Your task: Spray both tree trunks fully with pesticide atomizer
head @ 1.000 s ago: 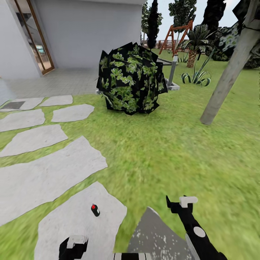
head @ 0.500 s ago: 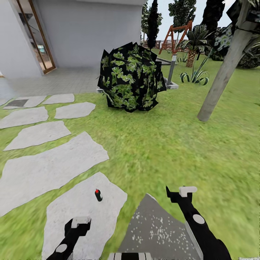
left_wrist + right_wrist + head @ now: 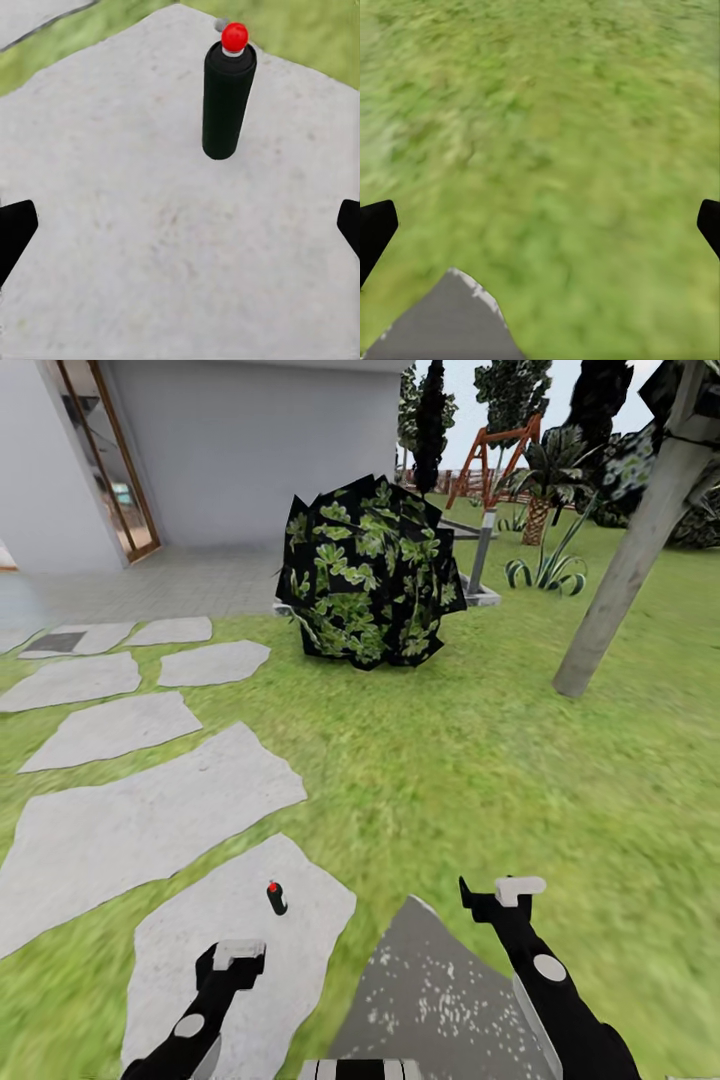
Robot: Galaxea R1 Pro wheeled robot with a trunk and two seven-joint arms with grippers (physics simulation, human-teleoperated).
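Atomizer upright on a paving stone, ahead of the left claw.

The pesticide atomizer (image 3: 276,897) stands lower left of centre, just above the left claw (image 3: 238,956), untouched; fingers (image 3: 15,229) spread wide. Right claw (image 3: 505,892), also released, hovers over grass (image 3: 480,760).

The pesticide atomizer (image 3: 276,897) stands upright on a flat grey paving stone (image 3: 200,960) of the floor, a small black cylinder with a whitish neck and a round red cap. In the left wrist view the atomizer (image 3: 228,94) stands apart from everything else on the stone. One tree trunk (image 3: 628,570), pale grey-brown and bare, rises tilted from the lawn (image 3: 470,760), well apart from the bottle.
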